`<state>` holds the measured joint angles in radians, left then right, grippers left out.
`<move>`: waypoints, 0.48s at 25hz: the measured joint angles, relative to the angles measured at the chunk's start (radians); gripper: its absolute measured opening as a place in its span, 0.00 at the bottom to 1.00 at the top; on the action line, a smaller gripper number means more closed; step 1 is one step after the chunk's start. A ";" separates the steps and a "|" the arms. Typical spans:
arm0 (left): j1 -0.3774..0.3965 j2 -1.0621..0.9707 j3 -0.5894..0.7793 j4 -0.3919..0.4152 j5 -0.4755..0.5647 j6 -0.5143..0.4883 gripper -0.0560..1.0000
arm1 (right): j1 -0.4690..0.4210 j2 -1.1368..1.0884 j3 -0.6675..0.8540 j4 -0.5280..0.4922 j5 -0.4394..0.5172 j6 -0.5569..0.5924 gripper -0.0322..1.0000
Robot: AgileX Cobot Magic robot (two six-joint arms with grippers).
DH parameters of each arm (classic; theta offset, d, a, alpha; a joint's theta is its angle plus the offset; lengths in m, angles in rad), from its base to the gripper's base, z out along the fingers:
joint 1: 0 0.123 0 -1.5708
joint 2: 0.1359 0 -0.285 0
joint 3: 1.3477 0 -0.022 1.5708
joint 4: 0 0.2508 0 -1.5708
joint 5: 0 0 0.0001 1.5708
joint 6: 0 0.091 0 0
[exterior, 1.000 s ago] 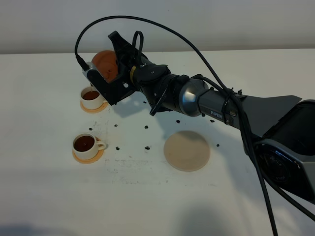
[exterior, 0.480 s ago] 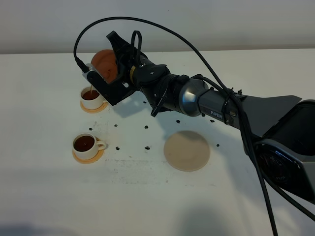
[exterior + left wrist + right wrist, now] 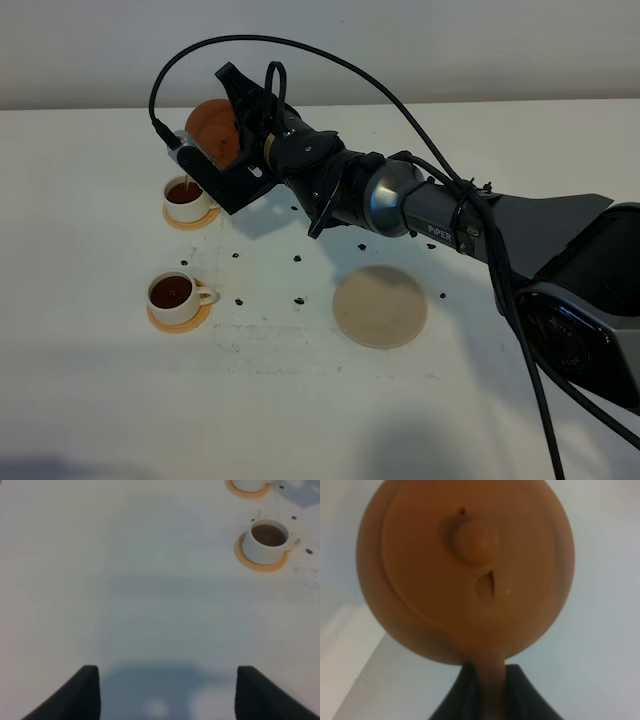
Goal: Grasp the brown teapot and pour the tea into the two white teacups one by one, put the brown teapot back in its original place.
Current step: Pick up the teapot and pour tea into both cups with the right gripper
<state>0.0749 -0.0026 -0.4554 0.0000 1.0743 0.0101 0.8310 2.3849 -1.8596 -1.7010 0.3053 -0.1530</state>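
A white surface seen from high up. At about nine o'clock, two white teacups sit on orange coasters: the near cup holds dark tea, and the far cup takes a thin stream from the brown teapot, tilted above it at eleven o'clock. The right pincer is clenched on the teapot's handle. The beige disc lies bare near centre. The left pincer hangs released over the surface.
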 joint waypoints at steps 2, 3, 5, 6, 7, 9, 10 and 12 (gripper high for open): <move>0.000 0.000 0.000 0.000 0.000 0.000 0.57 | 0.000 0.000 0.000 -0.002 0.005 0.000 0.12; 0.000 0.000 0.000 0.000 0.000 0.000 0.57 | 0.000 0.000 0.000 -0.002 0.008 0.000 0.12; 0.000 0.000 0.000 0.000 0.000 0.000 0.57 | 0.000 0.000 0.000 -0.002 0.011 0.000 0.12; 0.000 0.000 0.000 0.000 0.000 0.000 0.57 | 0.000 0.000 0.000 -0.006 0.011 0.000 0.12; 0.000 0.000 0.000 0.000 0.000 0.000 0.57 | 0.000 0.000 0.000 -0.011 0.011 0.000 0.12; 0.000 0.000 0.000 0.000 0.000 0.000 0.57 | 0.000 0.000 0.000 -0.021 0.012 0.000 0.12; 0.000 0.000 0.000 0.000 0.000 0.000 0.57 | 0.000 0.000 0.000 -0.023 0.014 0.000 0.12; 0.000 0.000 0.000 0.000 0.000 0.000 0.57 | 0.000 0.000 0.000 -0.024 0.017 0.000 0.12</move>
<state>0.0749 -0.0026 -0.4554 0.0000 1.0743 0.0101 0.8310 2.3849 -1.8596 -1.7255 0.3221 -0.1530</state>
